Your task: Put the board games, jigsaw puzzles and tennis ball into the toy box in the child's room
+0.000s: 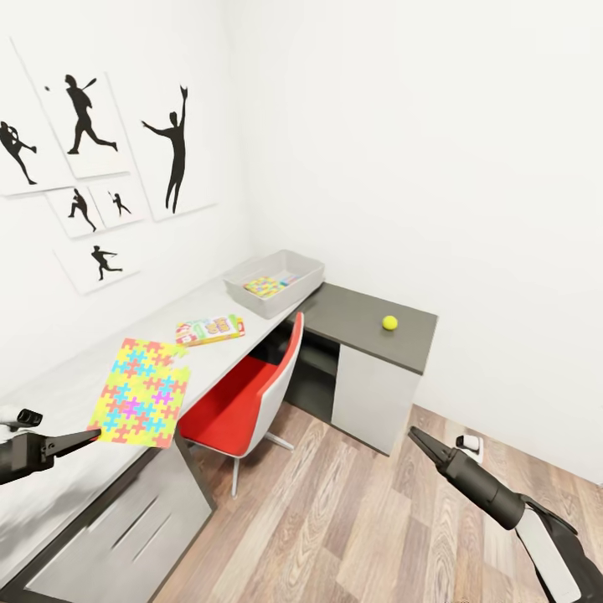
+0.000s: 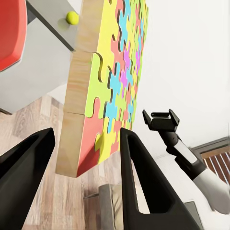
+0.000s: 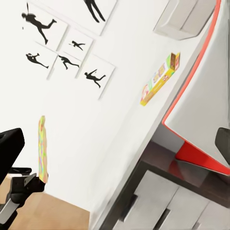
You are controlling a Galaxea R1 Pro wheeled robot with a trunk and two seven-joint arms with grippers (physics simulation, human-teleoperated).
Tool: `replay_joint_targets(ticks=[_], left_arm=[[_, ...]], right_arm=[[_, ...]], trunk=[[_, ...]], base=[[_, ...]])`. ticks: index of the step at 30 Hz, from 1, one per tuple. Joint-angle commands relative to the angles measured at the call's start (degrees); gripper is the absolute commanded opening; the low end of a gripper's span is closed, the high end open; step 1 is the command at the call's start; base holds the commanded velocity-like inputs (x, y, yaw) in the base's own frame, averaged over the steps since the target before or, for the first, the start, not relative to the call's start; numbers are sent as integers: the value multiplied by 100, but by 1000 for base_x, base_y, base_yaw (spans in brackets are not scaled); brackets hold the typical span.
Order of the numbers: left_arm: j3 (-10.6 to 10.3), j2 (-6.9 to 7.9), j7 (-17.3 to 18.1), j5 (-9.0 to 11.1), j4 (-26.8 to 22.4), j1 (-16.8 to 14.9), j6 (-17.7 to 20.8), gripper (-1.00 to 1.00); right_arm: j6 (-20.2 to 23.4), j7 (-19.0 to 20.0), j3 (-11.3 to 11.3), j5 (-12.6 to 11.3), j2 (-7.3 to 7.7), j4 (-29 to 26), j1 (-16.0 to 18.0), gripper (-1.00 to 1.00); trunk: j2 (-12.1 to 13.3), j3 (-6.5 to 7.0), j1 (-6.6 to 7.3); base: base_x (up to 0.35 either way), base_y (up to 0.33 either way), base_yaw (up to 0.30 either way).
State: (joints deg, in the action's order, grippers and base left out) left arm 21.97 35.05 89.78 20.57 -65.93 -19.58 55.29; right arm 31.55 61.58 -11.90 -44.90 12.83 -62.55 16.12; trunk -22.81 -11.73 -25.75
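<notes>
Your left claw [image 1: 94,434] is pinching just one corner of the thin, flat, many-coloured jigsaw puzzle square [image 1: 142,391], lifted over the long white tabletop [image 1: 100,356]. That is a small bite, so the puzzle could swing, tip or slip out as you carry it to the long light grey toy box [image 1: 276,281] at the far end of the tabletop. It could also bump the red and white chair [image 1: 251,394] tucked under the tabletop. A second puzzle already lies inside the toy box. The flat bright game box [image 1: 210,328] lies on the tabletop between the held puzzle and the toy box, and the small yellow-green tennis ball [image 1: 389,322] sits past the toy box on the lower dark grey part. Your right claw [image 1: 423,441] hangs over the wood floor with nothing in it, its tips apart. You cannot read the game box lid. The bed and its games are out of sight.
</notes>
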Motion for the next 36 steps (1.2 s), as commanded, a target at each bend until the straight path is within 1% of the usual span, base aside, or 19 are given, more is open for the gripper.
replay_joint_targets(ticks=[1,7,13,20,36], left_arm=[[0,2,22,1,-3,-2,61,-100],[8,2,22,7,-2,-2,61,-100],[12,2,22,11,0,-2,57,-100],[27,2,22,16,-1,3,53,-100],[53,2,22,17,1,7,46,-100]], right_arm=[[47,3,0,-34,1,4,5,100],[60,8,-8,-36,1,43,5,100],[62,12,-13,-36,1,56,5,100],[62,13,-14,-36,2,58,5,100],[45,12,-14,-36,5,59,5,100]], trunk=[[-11,-6,-4],[-11,28,-4],[-11,65,-4],[-11,109,-4],[-11,208,-4]], base=[[30,0,-178],[102,-3,-208],[216,-53,-225],[311,-1,-227],[331,61,-227]])
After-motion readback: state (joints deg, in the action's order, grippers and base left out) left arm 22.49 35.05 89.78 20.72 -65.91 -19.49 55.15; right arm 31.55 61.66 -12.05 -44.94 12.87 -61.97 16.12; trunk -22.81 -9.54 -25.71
